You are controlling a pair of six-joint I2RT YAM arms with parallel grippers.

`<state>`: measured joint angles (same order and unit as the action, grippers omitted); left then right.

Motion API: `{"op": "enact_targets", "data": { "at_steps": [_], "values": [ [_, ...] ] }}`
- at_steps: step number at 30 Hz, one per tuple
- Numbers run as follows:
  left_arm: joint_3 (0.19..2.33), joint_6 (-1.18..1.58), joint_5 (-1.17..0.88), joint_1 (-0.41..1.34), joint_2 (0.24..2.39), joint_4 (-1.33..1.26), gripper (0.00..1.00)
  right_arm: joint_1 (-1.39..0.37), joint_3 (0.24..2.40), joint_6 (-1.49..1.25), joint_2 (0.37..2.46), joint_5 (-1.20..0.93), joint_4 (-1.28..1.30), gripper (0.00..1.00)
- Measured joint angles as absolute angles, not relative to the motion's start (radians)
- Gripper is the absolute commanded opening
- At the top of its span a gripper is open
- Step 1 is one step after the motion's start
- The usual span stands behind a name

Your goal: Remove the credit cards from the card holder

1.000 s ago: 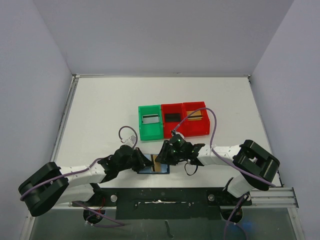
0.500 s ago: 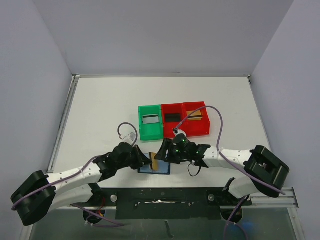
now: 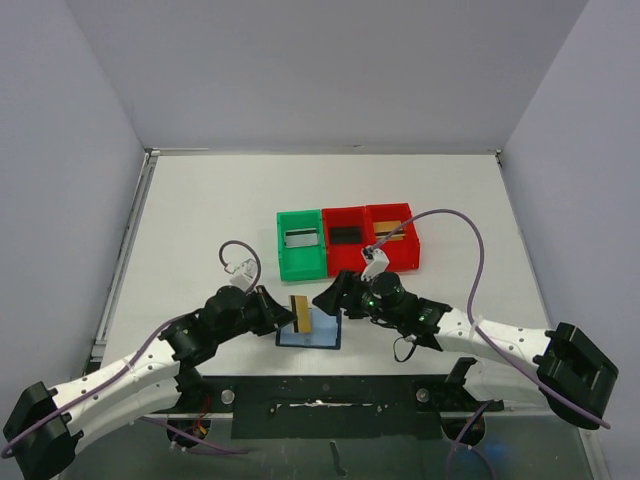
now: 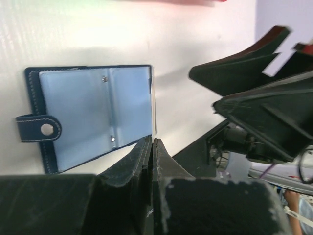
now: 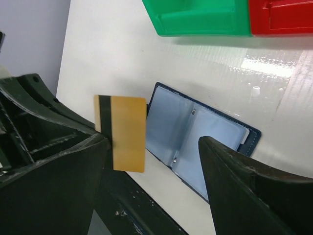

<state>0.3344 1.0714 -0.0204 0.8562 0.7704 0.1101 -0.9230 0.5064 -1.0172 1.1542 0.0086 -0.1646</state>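
The card holder [image 3: 312, 335] lies open and flat near the table's front edge, with its blue-grey pockets facing up. It also shows in the left wrist view [image 4: 93, 115] and in the right wrist view [image 5: 195, 142]. My left gripper [image 3: 289, 313] is shut on a gold credit card with a dark stripe [image 3: 300, 314] and holds it upright above the holder's left end. The card shows clearly in the right wrist view [image 5: 122, 132]. It is edge-on in the left wrist view [image 4: 153, 107], in front of my left gripper [image 4: 152, 147]. My right gripper [image 3: 330, 300] hovers open and empty over the holder's right end, and in its own view [image 5: 156, 166] the jaws stand wide apart.
A green bin [image 3: 301, 243] and two red bins [image 3: 368, 238] stand in a row just behind the holder, each with a card inside. The green bin [image 5: 195, 17] and a red bin [image 5: 281, 17] show at the top of the right wrist view. The black mounting rail [image 3: 330, 400] runs along the near edge.
The gold striped card has come out of the holder in my left gripper and risen up. My right gripper has drawn back from the holder, toward the right.
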Motion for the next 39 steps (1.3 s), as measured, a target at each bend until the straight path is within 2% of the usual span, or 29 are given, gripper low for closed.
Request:
{"op": "enact_targets", "data": {
  "at_steps": [5, 9, 14, 21, 28, 35, 39],
  "values": [
    [0.272, 1.087, -0.039, 0.854, 0.674, 0.007, 0.00, -0.889, 0.434, -0.958, 1.078, -0.029, -0.208, 0.77],
    [0.195, 1.102, -0.077, 0.846, 0.618, -0.086, 0.00, -0.757, 0.434, -0.920, 1.056, -0.192, -0.255, 0.77],
    [0.159, 1.127, -0.116, 0.834, 0.594, -0.203, 0.00, -0.673, 0.426, -0.916, 1.015, -0.325, -0.324, 0.77],
    [0.150, 1.147, -0.146, 0.829, 0.626, -0.419, 0.00, -0.654, 0.426, -0.935, 1.022, -0.484, -0.410, 0.77],
    [0.136, 1.168, -0.164, 0.829, 0.704, -0.590, 0.00, -0.655, 0.426, -0.981, 1.083, -0.596, -0.475, 0.62],
    [0.135, 1.174, -0.170, 0.829, 0.717, -0.659, 0.00, -0.659, 0.426, -1.015, 1.128, -0.675, -0.548, 0.43],
    [0.135, 1.177, -0.174, 0.828, 0.717, -0.670, 0.00, -0.662, 0.426, -1.047, 1.156, -0.704, -0.607, 0.36]
  ]
}}
